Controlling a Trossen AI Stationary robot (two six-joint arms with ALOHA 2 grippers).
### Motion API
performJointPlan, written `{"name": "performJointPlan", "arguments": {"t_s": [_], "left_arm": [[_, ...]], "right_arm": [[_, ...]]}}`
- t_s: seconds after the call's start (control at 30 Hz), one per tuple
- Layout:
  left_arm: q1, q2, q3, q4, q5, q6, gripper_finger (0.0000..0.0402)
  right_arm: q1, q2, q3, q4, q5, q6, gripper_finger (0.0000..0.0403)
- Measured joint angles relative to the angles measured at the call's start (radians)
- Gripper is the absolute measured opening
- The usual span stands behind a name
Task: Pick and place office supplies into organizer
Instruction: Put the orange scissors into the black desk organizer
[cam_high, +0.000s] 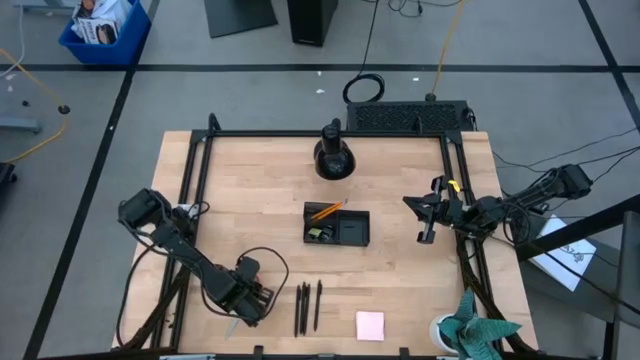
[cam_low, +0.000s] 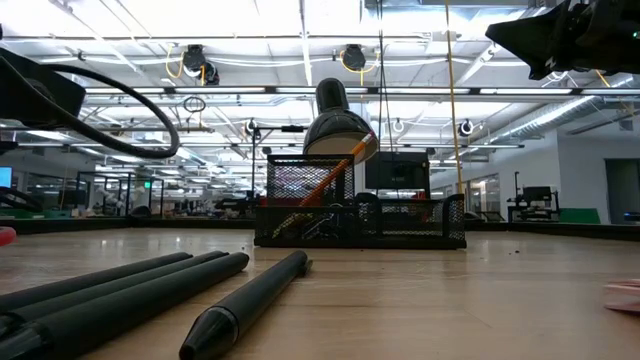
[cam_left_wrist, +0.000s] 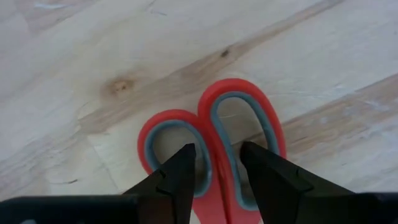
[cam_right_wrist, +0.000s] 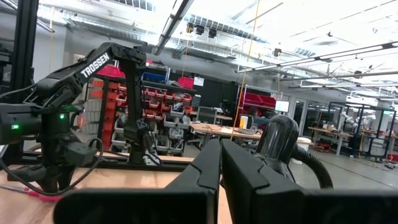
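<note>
**Left jaws straddle the scissors' handle**

The left gripper (cam_left_wrist: 216, 163) is down low over the wooden desk (cam_high: 250, 170), near its front left corner. Its two dark fingers (cam_left_wrist: 177, 177) point into the loops of the red-handled scissors (cam_left_wrist: 214, 134). One finger is over one loop and the other finger is over the other loop, with the red middle part between them. The jaws are partly open around that middle part. I cannot tell if they touch it. The scissors lie flat on the desk.

The right gripper (cam_high: 426, 218) hangs in the air near the right edge of the desk, well apart from the things. Its jaws are pressed together and hold nothing.

The black organizer (cam_high: 337, 224) sits in the middle of the desk. Two orange pencils lean in its left part, and a small yellow-green piece (cam_high: 315, 233) lies in the left front part. Some small black things are in there too, but I cannot tell what they are.

Four black pens (cam_high: 307, 306) lie side by side near the front edge of the desk, just beside the left gripper. The pink sticky-note pad (cam_high: 370, 325) lies to the right of the pens, also near the front edge. A black desk lamp is behind the organizer.
</note>
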Motion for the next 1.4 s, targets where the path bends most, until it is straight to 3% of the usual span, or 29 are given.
{"name": "performJointPlan", "arguments": {"t_s": [0.17, 0.4, 0.5, 0.63, 0.8, 1.0, 1.17, 1.4], "left_arm": [[0.003, 0.002, -0.001, 0.023, -0.019, 0.017, 0.0134], [0.001, 0.003, -0.001, 0.038, -0.082, 0.068, 0.0042], [-0.001, 0.006, -0.002, 0.052, -0.174, 0.121, 0.0035], [0.006, 0.017, -0.007, 0.087, -0.421, 0.231, 0.0035], [0.028, 0.017, -0.009, 0.210, -0.671, 0.484, 0.0046], [0.119, -0.043, -0.009, 0.316, -0.721, 0.738, 0.0011], [0.159, -0.118, -0.008, 0.400, -0.779, 0.914, 0.0018], [0.164, -0.220, -0.006, 0.730, -0.875, 1.390, 0.0008]], "right_arm": [[0.000, 0.000, 0.000, 0.000, 0.000, 0.000, 0.0009], [0.000, 0.000, 0.000, 0.000, 0.000, 0.000, 0.0009], [0.000, 0.000, 0.000, 0.000, 0.000, 0.000, 0.0009], [0.000, 0.000, 0.000, 0.000, 0.000, 0.000, 0.0009], [0.000, 0.000, 0.000, 0.000, 0.000, 0.000, 0.0009], [0.000, 0.000, 0.000, 0.000, 0.000, 0.000, 0.0009], [0.000, 0.000, 0.000, 0.000, 0.000, 0.000, 0.0009], [0.000, 0.000, 0.000, 0.000, 0.000, -0.001, 0.0009]]}}
